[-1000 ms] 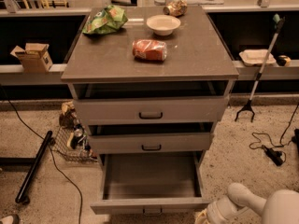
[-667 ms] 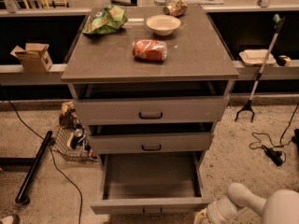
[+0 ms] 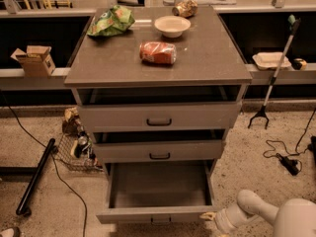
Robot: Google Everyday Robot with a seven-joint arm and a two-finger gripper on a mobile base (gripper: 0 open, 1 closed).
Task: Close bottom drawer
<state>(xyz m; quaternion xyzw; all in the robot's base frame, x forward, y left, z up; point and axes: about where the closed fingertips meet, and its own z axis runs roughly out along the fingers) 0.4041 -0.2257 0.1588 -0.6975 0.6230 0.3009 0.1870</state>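
The bottom drawer (image 3: pixel 158 214) of the grey cabinet is pulled far out and its inside is empty; its low front panel has a small dark handle (image 3: pixel 160 220) at the centre. The middle drawer (image 3: pixel 159 151) and the top drawer (image 3: pixel 159 116) stand slightly out. My white arm (image 3: pixel 269 214) comes in from the lower right. The gripper (image 3: pixel 207 216) is at the right end of the bottom drawer's front panel, at or touching the corner.
The cabinet top (image 3: pixel 207 58) holds a green bag (image 3: pixel 111 21), a white bowl (image 3: pixel 172 26), a red can (image 3: pixel 158 53) lying down and a crumpled can (image 3: pixel 185 8). A wire basket (image 3: pixel 76 149) and black pole (image 3: pixel 35 177) lie left. A grabber tool (image 3: pixel 274 78) and cables (image 3: pixel 284 154) are right.
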